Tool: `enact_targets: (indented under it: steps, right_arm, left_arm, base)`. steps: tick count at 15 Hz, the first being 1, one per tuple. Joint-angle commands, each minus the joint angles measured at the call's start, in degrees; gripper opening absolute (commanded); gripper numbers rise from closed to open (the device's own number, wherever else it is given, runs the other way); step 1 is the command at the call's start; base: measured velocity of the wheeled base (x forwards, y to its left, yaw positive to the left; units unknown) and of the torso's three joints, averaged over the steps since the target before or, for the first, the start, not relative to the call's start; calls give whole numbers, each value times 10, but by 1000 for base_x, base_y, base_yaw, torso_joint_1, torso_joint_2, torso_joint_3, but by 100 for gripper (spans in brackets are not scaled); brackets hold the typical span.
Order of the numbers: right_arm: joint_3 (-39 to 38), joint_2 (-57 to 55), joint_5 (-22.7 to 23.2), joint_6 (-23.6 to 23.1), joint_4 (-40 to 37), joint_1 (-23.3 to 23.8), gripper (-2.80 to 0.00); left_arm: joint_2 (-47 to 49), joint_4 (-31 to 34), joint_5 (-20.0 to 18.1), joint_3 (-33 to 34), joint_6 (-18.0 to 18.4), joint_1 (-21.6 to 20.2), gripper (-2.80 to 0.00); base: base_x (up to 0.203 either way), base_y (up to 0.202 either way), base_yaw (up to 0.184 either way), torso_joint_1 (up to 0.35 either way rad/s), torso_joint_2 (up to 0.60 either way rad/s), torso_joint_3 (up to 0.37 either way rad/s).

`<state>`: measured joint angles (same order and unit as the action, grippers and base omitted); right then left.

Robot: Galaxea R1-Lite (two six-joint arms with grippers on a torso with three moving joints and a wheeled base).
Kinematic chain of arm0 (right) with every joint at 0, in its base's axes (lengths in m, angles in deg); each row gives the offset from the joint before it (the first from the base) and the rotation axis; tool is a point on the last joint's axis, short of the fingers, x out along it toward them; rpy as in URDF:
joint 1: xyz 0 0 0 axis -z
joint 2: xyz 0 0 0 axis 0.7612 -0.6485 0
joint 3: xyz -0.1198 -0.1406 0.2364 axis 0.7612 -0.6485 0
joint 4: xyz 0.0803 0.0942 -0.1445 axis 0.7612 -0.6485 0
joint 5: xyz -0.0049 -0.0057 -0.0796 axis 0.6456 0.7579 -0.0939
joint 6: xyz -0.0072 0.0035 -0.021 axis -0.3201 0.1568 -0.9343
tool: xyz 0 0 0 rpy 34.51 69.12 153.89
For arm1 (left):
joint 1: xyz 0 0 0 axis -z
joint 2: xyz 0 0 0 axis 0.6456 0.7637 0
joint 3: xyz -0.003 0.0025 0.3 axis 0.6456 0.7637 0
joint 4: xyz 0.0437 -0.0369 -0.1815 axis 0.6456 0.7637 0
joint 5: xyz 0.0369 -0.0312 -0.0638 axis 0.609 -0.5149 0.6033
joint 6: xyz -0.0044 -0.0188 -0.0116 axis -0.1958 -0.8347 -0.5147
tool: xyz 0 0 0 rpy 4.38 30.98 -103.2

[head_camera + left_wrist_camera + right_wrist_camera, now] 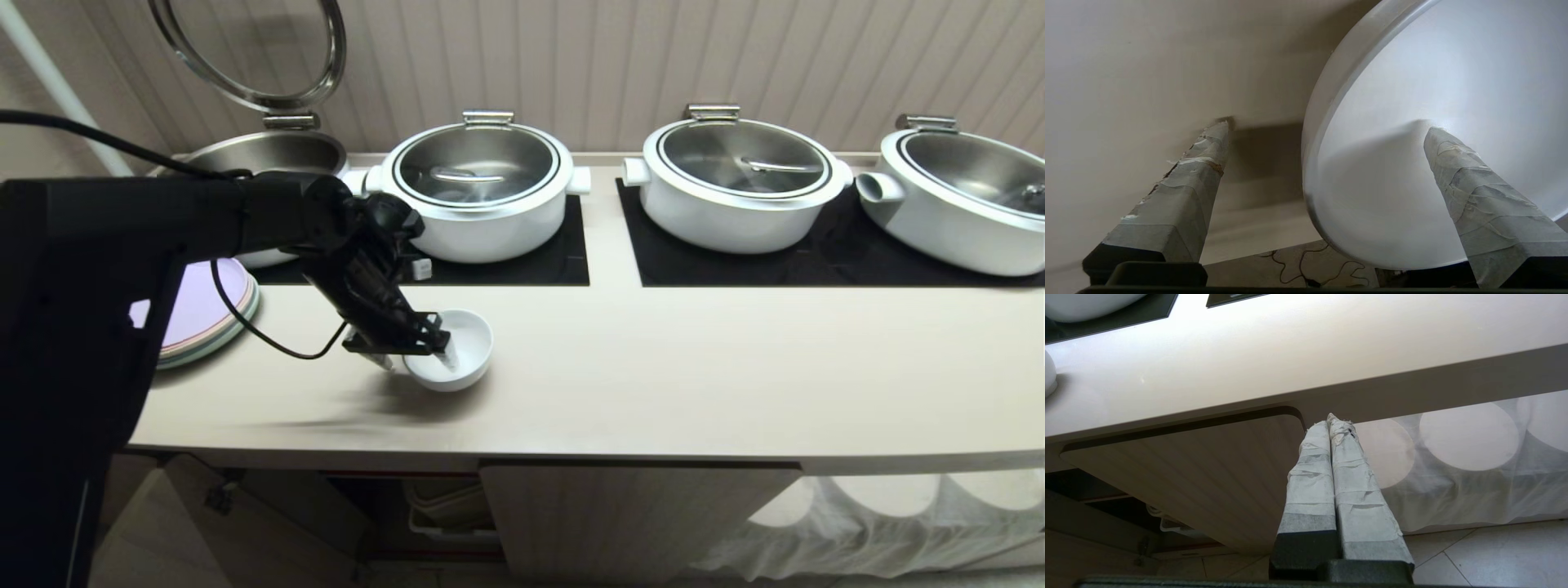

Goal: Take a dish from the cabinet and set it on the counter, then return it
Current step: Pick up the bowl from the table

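Head view showed the left tool (412, 353) spread wide astride the white bowl's (465, 359) rim on the table (694, 367).

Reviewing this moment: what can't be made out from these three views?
- Head view: the left gripper covers the near-left rim of the bowl, so contact there is unclear.
- Left wrist view: the bowl is cut off by the edge; its foot is unseen.
- Head view: the cabinet inside is dark and its contents unreadable.
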<state>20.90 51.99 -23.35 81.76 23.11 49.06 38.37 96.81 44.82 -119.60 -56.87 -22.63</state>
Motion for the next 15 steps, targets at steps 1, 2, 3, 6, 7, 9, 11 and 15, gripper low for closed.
enact_targets:
  steps: [1,2,3,6,7,9,11,15]
  right_arm:
    - [0,0,0,1,0,0,-280]
    - [0,0,0,1,0,0,-280]
    - [0,0,0,1,0,0,-280]
    - [0,0,0,1,0,0,-280]
    - [0,0,0,1,0,0,-280]
    - [0,0,0,1,0,0,-280]
    - [0,0,0,1,0,0,-280]
    - [0,0,0,1,0,-1,-280]
  left_arm:
    - [10,2,0,0,-1,0,0]
    - [10,2,-1,0,-1,2,0]
    - [13,2,0,0,-1,3,0]
    - [15,1,0,0,-2,4,0]
    - [16,0,-1,0,-2,4,0]
    - [18,0,-1,0,-1,4,0]
    - [18,0,-2,-1,-1,4,0]
    - [14,0,-10,-1,-1,9,-280]
  base:
    - [0,0,0,0,0,0]
    - [0,0,0,0,0,0]
    - [0,0,0,0,0,0]
    - [0,0,0,0,0,0]
    - [0,0,0,0,0,0]
    - [0,0,0,0,0,0]
    - [0,0,0,0,0,0]
    - [0,0,0,0,0,0]
